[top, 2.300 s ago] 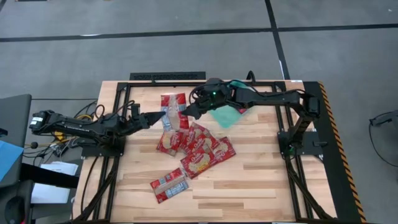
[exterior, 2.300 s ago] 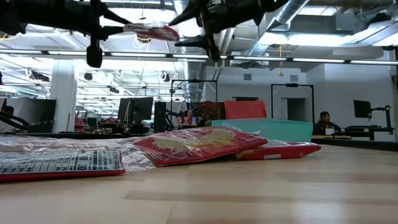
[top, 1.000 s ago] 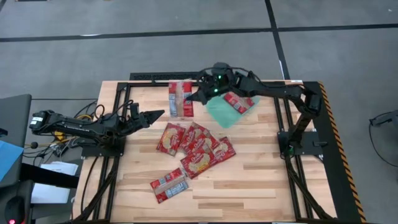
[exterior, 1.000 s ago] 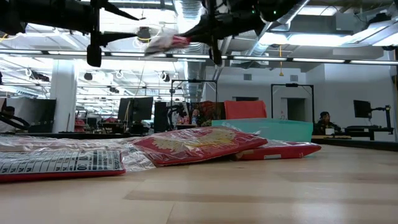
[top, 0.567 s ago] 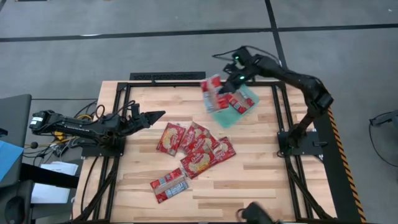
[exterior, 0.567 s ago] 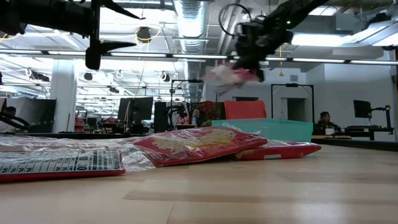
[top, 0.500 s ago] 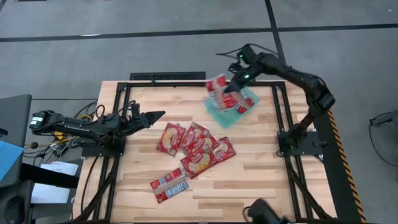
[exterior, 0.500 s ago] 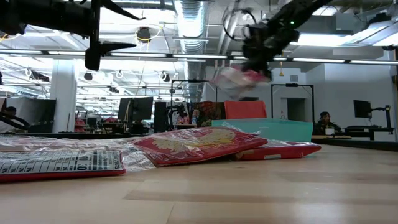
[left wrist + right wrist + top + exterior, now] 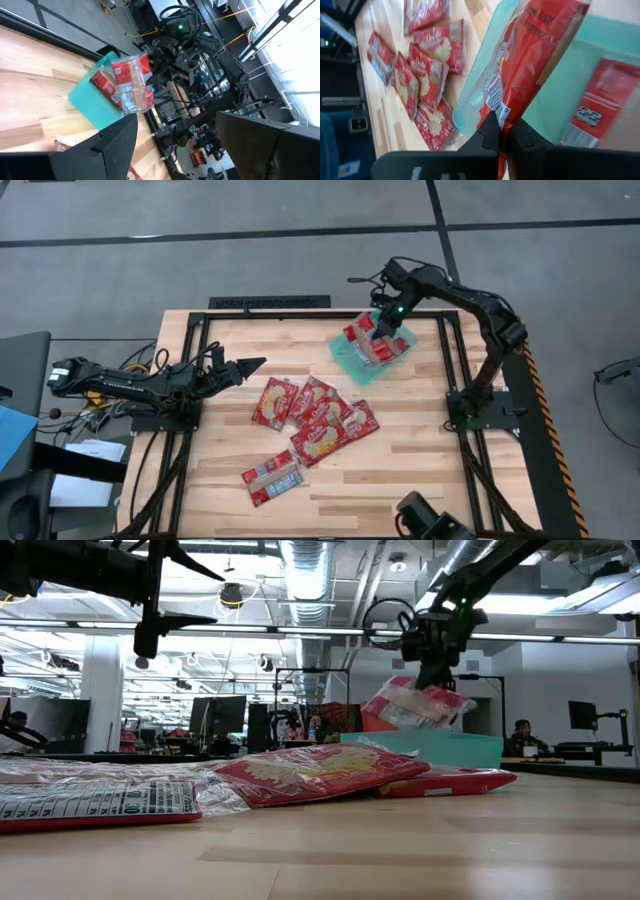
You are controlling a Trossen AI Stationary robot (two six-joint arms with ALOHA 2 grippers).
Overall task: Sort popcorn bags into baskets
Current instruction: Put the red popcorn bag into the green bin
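High view: the right gripper [image 9: 381, 330] hangs over the teal basket [image 9: 352, 364] at about one o'clock on the wooden surface [image 9: 420, 470], its jaws clamped on one popcorn bag [image 9: 362, 337]. One packet [image 9: 394, 347] lies in the basket. Five bags [image 9: 318, 416] cluster at the centre; a sixth bag [image 9: 272, 477] lies at seven o'clock. The left gripper [image 9: 251, 364] waits at nine o'clock, jaws parted.

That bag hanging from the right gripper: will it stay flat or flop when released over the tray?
Likely floppy: the popcorn bag, pinched by one edge in the right gripper, droops and creases over the teal tray. Its glossy film probably slides easily, perhaps onto the packet in the tray. It seems light.
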